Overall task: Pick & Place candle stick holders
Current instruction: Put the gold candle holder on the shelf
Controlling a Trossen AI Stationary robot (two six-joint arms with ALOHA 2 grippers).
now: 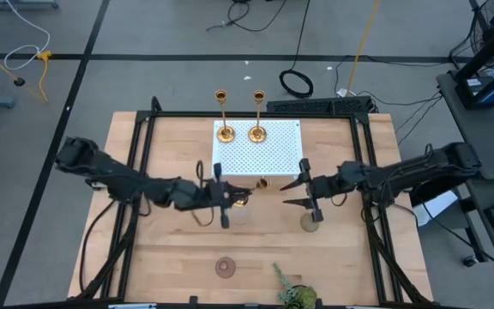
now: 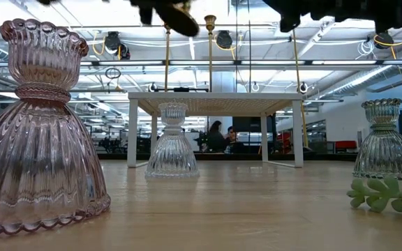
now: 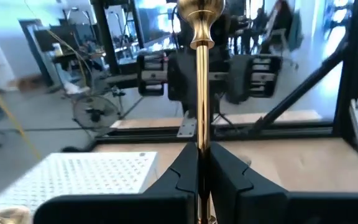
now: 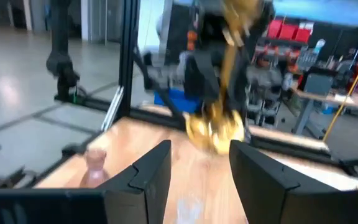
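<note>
Two gold candlesticks (image 1: 224, 129) (image 1: 257, 129) stand upright by their round bases on the white perforated stand (image 1: 273, 159). My left gripper (image 1: 234, 199) is just in front of the stand, shut on a third gold candlestick (image 3: 199, 74). My right gripper (image 1: 286, 194) faces it from the right, open and empty. A clear glass holder (image 2: 173, 143), a greenish glass holder (image 1: 310, 223) and a pink glass holder (image 1: 224, 266) stand on the table nearer the front edge. My left gripper pinches the candlestick's thin stem (image 3: 202, 146) between its two fingers. The fingers come about level from the table's left and lie across the stem. The candlestick is lifted clear of the table and tilted, its cup end (image 4: 215, 127) toward my right gripper.
A green leafy sprig (image 1: 294, 294) lies at the front edge. A black frame (image 1: 148, 146) runs along the table's left, right and far sides. Bare wood shows at the front left and front right.
</note>
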